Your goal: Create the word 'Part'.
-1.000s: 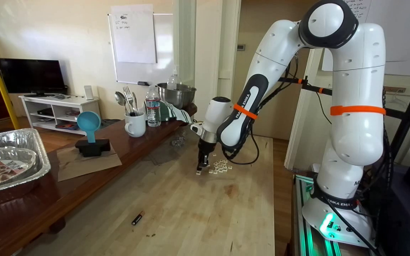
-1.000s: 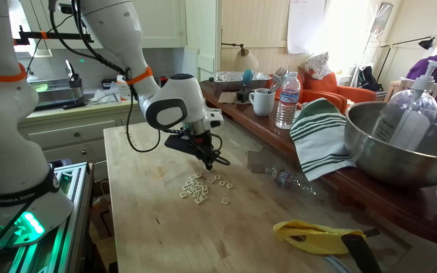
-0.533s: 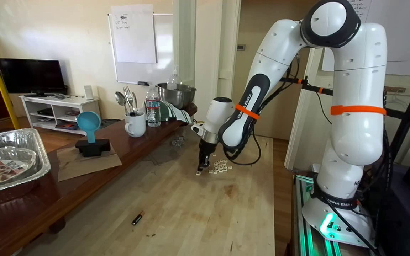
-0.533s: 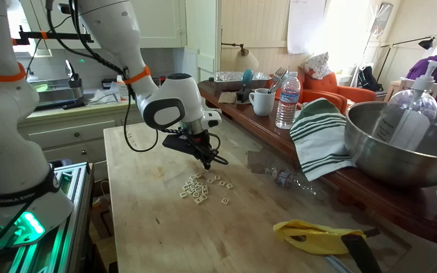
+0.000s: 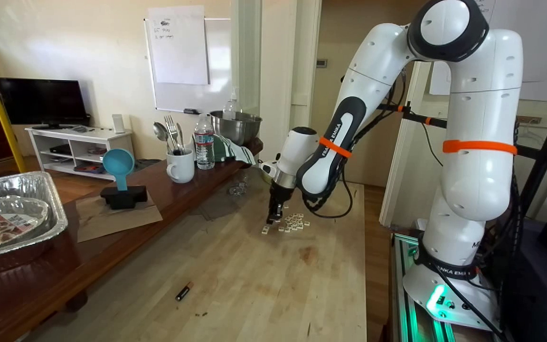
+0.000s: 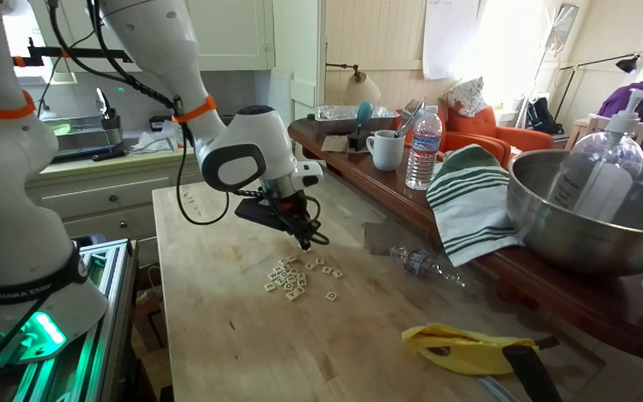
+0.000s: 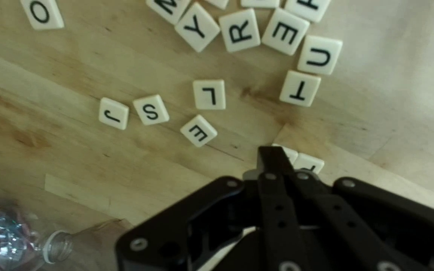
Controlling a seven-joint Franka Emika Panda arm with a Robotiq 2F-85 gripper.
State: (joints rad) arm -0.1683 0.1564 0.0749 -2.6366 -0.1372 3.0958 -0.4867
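Note:
Small cream letter tiles lie on the wooden table, in a loose cluster that shows in both exterior views. In the wrist view, a T tile, an R tile and several others are readable. My gripper is shut, with no tile seen between its fingers. Its tip is at the table beside two tiles that sit edge to edge. One, apparently a P, is partly covered; the other is mostly hidden behind the fingertip. The gripper also shows in both exterior views.
An O tile lies apart. A clear bottle lies on the table near a raised dark wooden ledge. A yellow object and a battery lie farther off. A steel bowl stands on the ledge.
The gripper has shifted slightly right and up in an exterior view, and slightly left in an exterior view facing the other way. It stays shut. The visible tiles have not clearly moved.

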